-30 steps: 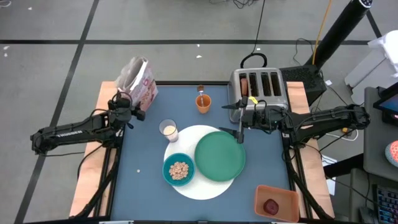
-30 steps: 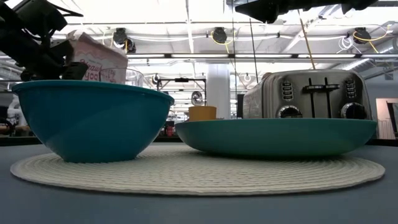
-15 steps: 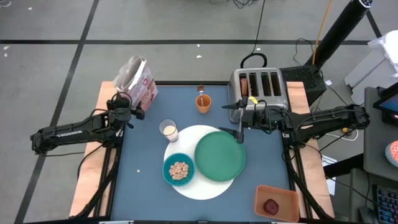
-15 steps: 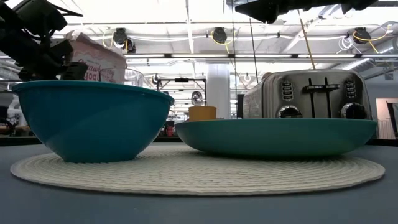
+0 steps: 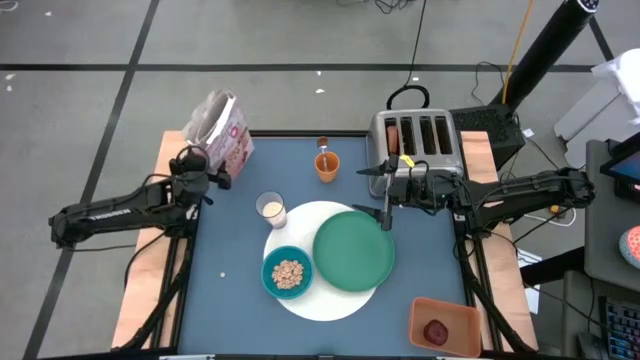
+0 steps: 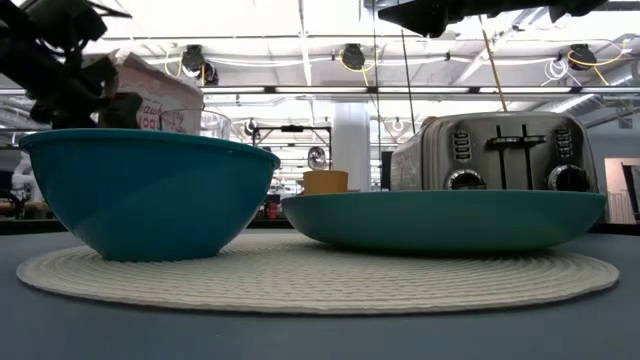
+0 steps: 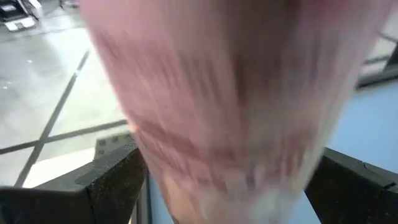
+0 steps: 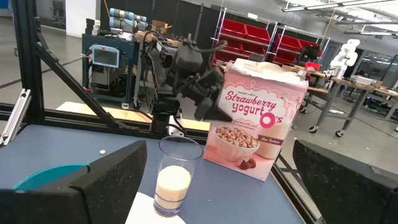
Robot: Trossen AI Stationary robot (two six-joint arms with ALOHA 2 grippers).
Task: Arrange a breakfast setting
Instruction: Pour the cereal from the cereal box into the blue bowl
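Milk glass point(image 5: 271, 210) untouched, left pincer point(image 5: 212, 183) wide open by cereal box point(image 5: 222, 130), holding nothing

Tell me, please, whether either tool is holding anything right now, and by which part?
Nothing is held. The left tool stands open beside the cereal box; the right tool hangs open over the green plate.

Green plate point(image 5: 354, 250), cereal-filled teal bowl point(image 5: 287, 272) on white mat point(image 5: 322, 296)

a pink blur point(image 7: 236, 106) fills the left wrist view, unreadable.
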